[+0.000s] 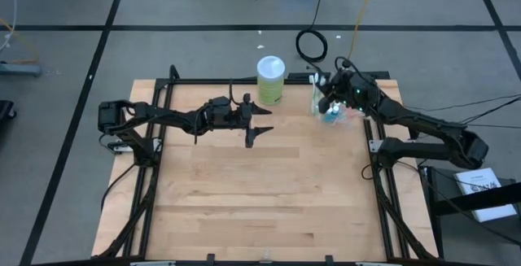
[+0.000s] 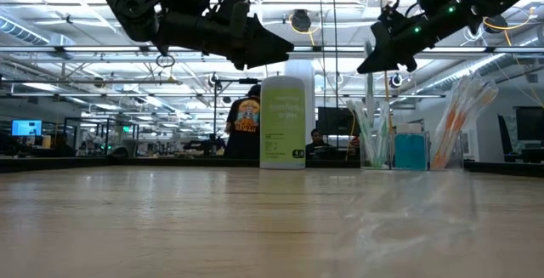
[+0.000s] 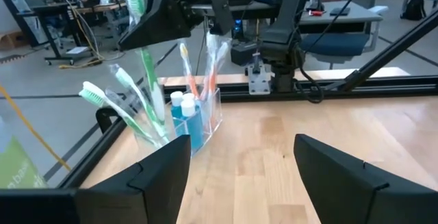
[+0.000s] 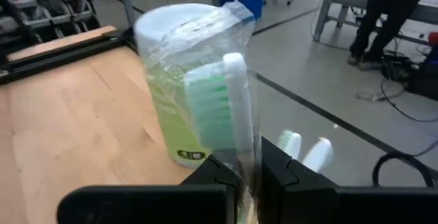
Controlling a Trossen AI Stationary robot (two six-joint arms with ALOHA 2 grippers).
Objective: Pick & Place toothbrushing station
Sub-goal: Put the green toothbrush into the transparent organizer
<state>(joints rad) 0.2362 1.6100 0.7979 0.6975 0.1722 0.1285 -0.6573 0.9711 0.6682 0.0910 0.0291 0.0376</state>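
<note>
Toothbrushes (image 3: 147, 97) stood in the clear cup (image 3: 198, 125) with teal tubes (image 3: 183, 118) at the table's (image 1: 260, 201) far right edge, right gripper (image 1: 324, 103) pinched shut on a wrapped green-white toothbrush (image 4: 222, 104) just above it, left gripper (image 1: 259, 129) hung spread and empty mid-table, lime-green cylinder's (image 1: 270, 80) label writing too small to read.

Left gripper (image 1: 259, 130) hangs above the table (image 1: 244, 209) with fingers spread apart. Right gripper (image 1: 323, 103), near the table's far right corner, is pinched on a wrapped green toothbrush (image 4: 222, 111).
</note>
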